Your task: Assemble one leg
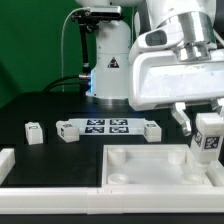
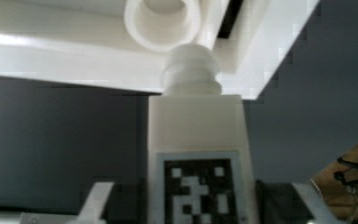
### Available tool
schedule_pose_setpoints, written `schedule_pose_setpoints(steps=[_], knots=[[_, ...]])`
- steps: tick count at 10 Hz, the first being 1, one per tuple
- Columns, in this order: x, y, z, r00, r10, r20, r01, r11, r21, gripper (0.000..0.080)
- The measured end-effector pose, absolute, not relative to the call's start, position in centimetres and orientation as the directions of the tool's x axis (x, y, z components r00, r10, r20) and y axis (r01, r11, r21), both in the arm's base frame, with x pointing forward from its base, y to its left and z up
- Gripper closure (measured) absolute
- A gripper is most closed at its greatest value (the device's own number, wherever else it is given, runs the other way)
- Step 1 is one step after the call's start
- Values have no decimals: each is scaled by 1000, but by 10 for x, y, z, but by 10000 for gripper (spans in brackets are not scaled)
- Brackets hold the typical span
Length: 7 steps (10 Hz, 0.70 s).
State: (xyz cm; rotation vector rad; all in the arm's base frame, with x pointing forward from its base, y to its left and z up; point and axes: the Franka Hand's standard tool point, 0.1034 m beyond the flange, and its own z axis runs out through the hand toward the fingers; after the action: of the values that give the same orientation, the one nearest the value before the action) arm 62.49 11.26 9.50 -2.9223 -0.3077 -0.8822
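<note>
My gripper (image 1: 207, 135) is shut on a leg (image 1: 208, 138), a white block with a black-and-white tag, at the exterior view's right. It holds the leg upright just above the right near corner of the large white plate (image 1: 150, 170). In the wrist view the leg (image 2: 201, 130) runs between my fingers (image 2: 101, 200), its narrow tip next to a round corner socket (image 2: 163, 24) of the plate (image 2: 51, 60). Another leg (image 1: 35, 132) lies on the table at the exterior view's left. I cannot tell whether the tip touches the socket.
The marker board (image 1: 108, 128) lies behind the plate, in the middle of the black table. A white rail (image 1: 50, 205) runs along the front edge, with a short piece (image 1: 5, 158) at the left. The arm's base (image 1: 108, 60) stands at the back.
</note>
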Motion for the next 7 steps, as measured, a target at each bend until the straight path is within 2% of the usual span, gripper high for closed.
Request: schedule_pose_setpoints(steps=[7], knots=[[621, 102, 77, 797, 171, 580, 208, -978, 3, 509]])
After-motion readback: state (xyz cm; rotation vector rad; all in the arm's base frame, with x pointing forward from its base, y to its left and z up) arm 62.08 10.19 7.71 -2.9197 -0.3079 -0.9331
